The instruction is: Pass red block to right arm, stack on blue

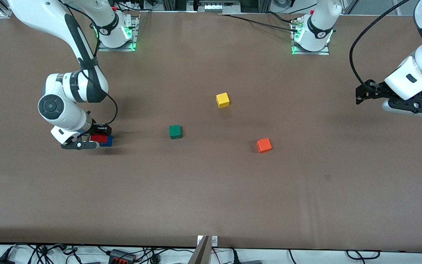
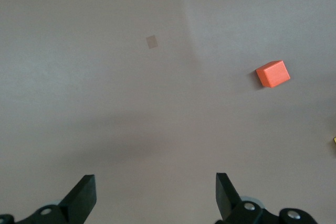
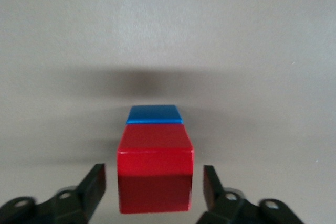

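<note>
Sitting matte red block (image 3: 155, 169) on blue cube (image 3: 154, 114).

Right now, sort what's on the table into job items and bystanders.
Job: small bright-red cube resting on the deep-blue cube; right gripper open around it.
Bystanders: green cube, yellow cube, orange-red cube; left gripper waits, open.

We look down on a broad counter (image 1: 211, 190) covered in matte brown material, faintly creased toward six o'clock and evenly lit, with soft shadows. Along its six o'clock edge a pale strip carries tangled black cables (image 1: 50, 253) and a plug block (image 1: 121, 255). At twelve o'clock we see metal framing (image 1: 214, 5) and more cables.
</note>
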